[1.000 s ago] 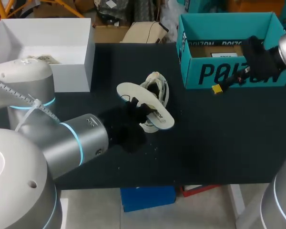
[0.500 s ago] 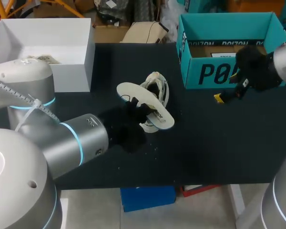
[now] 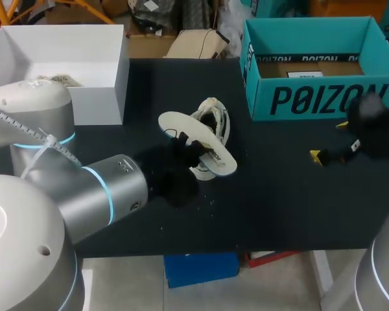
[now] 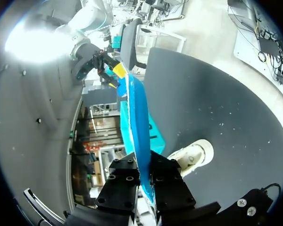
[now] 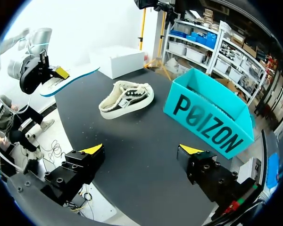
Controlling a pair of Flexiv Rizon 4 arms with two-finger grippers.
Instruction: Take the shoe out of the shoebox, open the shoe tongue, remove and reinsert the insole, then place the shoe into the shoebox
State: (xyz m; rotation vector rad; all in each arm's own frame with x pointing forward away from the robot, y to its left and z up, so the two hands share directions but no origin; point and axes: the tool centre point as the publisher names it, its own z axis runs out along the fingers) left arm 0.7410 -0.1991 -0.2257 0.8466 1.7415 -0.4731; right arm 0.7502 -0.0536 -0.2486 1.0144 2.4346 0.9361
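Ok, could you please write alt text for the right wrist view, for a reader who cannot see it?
A pale shoe lies on the black table, with the open teal shoebox beside it. The right arm's jaws stand open and empty short of both; beyond the shoe, the left arm's jaws grip the insole.

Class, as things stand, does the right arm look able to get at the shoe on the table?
Probably yes: the right gripper is open, and only bare table lies between its fingers and the shoe. The left gripper holds the insole beyond it.
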